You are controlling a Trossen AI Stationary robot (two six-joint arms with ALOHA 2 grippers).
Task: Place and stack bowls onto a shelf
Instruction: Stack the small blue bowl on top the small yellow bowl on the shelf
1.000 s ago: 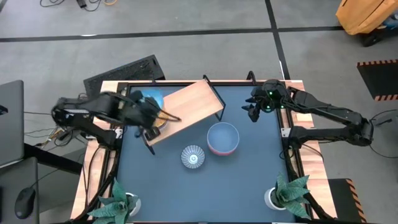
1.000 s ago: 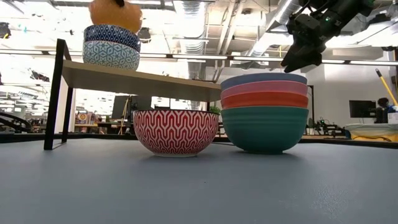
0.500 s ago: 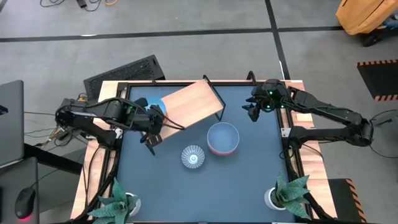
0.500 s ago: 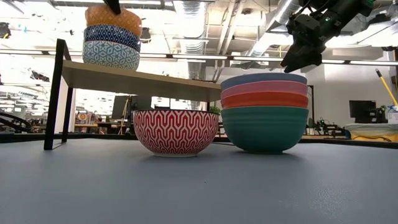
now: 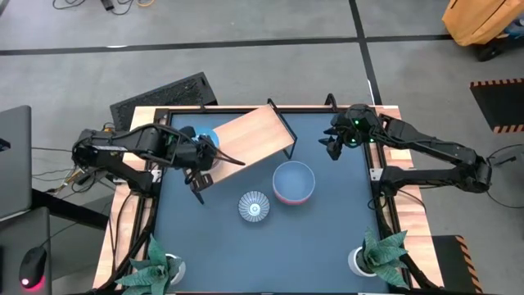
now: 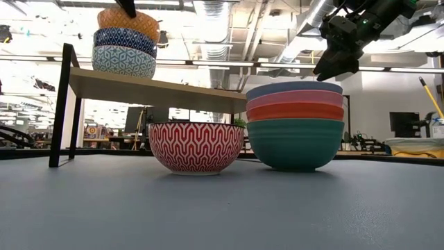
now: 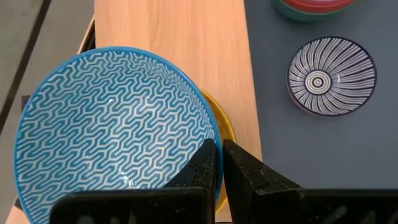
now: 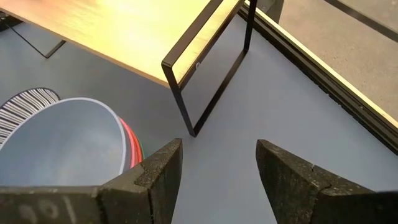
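Observation:
An orange lattice bowl with a blue zigzag inside (image 7: 112, 118) sits on top of two blue patterned bowls (image 6: 125, 50) on the left end of the wooden shelf (image 5: 254, 135). My left gripper (image 7: 219, 155) is shut on it from above. On the table stand a red-and-white bowl (image 6: 196, 147) with a striped inside (image 5: 255, 206) and a stack of light blue, pink, red and green bowls (image 6: 295, 125). My right gripper (image 8: 217, 162) hangs open above the table's far right, by the shelf's black leg (image 8: 205, 93). My left gripper pinches the orange bowl's rim (image 7: 219, 127) on the side toward the table's near edge, one finger (image 7: 204, 163) inside the bowl and one outside. The fingers come from above, pointing down. The bowl sits level on the stack on the shelf.
Two white pots with green plants stand at the near corners (image 5: 155, 264) (image 5: 378, 254). A dark slab (image 5: 164, 94) lies beyond the far left edge. A raised frame (image 5: 378, 176) rims the blue tabletop; bare tabletop lies between the bowls and the near edge.
My left gripper has come down over the shelf's left end. The orange bowl, a second ago tilted and held above the two blue bowls, now sits level on top of them. The right arm has kept still.

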